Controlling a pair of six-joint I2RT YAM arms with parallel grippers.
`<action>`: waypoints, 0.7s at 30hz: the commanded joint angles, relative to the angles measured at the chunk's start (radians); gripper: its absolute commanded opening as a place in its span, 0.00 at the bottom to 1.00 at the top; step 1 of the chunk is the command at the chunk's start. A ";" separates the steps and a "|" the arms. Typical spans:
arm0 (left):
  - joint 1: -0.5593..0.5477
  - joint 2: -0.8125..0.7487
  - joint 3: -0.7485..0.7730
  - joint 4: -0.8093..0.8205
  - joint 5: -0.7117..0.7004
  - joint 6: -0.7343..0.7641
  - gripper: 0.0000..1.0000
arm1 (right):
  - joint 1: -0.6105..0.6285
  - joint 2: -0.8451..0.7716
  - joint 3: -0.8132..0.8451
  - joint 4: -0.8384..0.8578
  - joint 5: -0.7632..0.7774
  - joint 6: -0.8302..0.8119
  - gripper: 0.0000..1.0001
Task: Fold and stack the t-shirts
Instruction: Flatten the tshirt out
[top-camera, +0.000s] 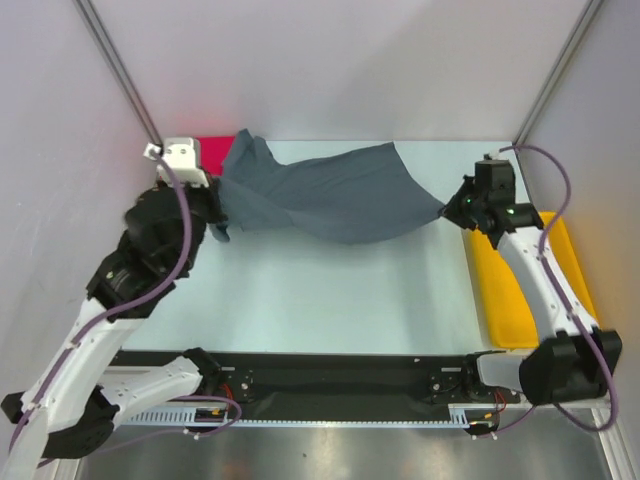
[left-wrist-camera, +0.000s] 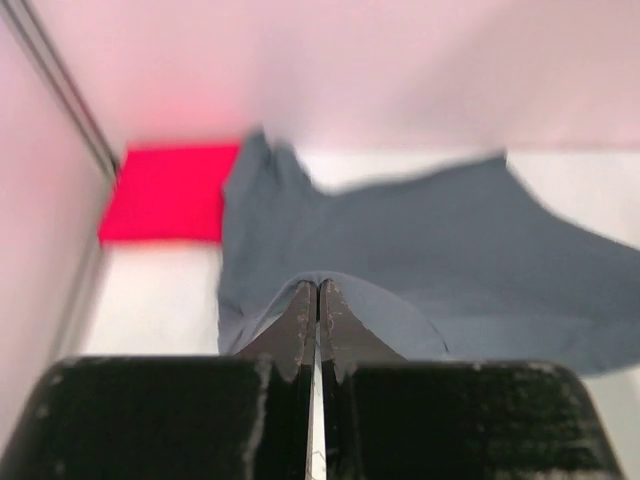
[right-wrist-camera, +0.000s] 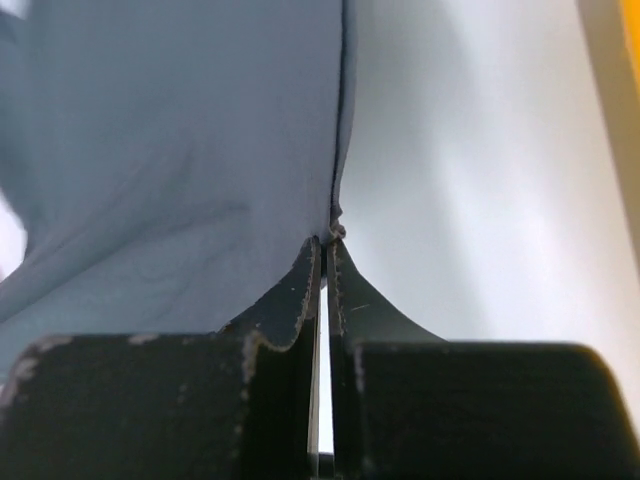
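Pale walls (top-camera: 350, 60) enclose a white table (top-camera: 330, 290), evenly lit.

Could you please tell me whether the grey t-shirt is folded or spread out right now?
Spread out, not folded: the grey t-shirt is stretched between the left hand and the right hand, each shut on one edge.

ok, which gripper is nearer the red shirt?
Left. The left gripper holds the grey shirt right beside the red shirt in the far-left corner; the right gripper holds its opposite edge across the table, by the yellow tray.

Yellow tray (top-camera: 497, 300) on pale table (top-camera: 330, 295)
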 joint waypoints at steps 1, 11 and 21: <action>0.004 -0.081 0.114 0.262 0.040 0.350 0.00 | 0.004 -0.160 0.079 -0.025 -0.012 -0.061 0.00; 0.004 -0.190 0.511 0.264 0.586 0.441 0.00 | 0.027 -0.598 0.219 -0.091 0.050 -0.153 0.00; 0.004 -0.168 0.709 0.279 0.608 0.458 0.00 | 0.025 -0.590 0.540 -0.197 0.048 -0.114 0.00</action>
